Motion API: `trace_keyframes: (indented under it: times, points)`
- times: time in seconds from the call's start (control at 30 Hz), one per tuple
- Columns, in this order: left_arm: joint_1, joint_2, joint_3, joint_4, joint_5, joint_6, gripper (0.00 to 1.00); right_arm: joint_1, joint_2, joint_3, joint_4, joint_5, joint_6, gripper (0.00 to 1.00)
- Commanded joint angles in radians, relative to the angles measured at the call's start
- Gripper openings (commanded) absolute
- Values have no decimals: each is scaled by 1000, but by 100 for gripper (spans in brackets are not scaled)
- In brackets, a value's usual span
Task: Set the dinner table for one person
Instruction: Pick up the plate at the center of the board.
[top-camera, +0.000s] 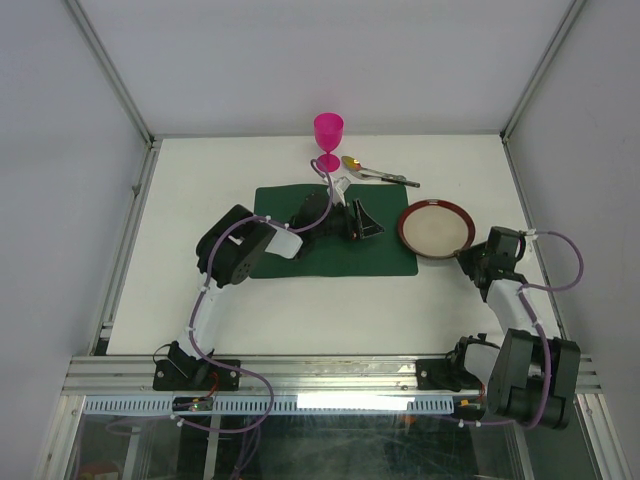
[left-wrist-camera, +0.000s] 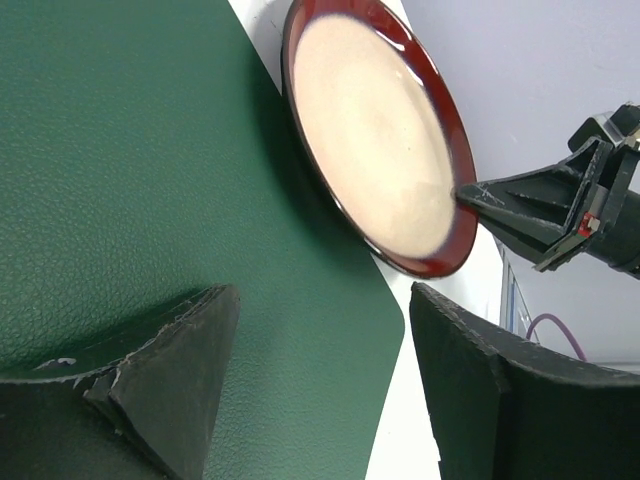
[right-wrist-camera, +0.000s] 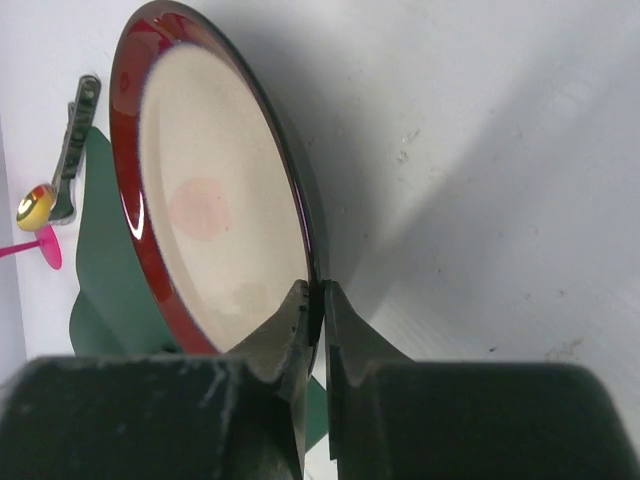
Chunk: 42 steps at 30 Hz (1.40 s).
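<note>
— What colour is the mat?
— Dark green, with a fine leathery grain. The table is plain matte white.
— And the plate?
— Glossy dark red rim, cream middle with a faint pinkish blotch.
— The glass?
— Bright see-through magenta. The spoon has a gold bowl and a silver handle.
— The arms?
— Left gripper and right gripper are black, the cable purple.

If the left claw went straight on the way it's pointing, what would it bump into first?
Probably the round red-rimmed cream plate pinched by the right claw, though depth is unclear.
</note>
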Motion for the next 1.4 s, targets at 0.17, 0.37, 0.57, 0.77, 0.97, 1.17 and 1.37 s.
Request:
trace_keyframes:
  times: [0.17,0.37,0.57,0.77,0.97,1.17,1.37]
  points:
    - [-12,26,-13,5,-15,9,71,24,-1,57,47,-197,-45,0]
    - [-13,16,-15,-6,-18,17,71,39,54,117,2,-280,-125,0]
    - [-12,13,-17,-15,-24,24,71,43,80,140,-24,-310,-173,0]
    - [-13,15,-17,-18,-29,28,71,42,95,158,-42,-350,-202,0]
    - [-13,16,-19,-18,-31,29,71,43,98,192,-96,-388,-243,0]
    - [-13,19,-14,-20,-29,29,71,42,124,220,-140,-393,-288,0]
    - [-13,40,-5,-35,-11,32,61,42,150,208,-116,-405,-286,0]
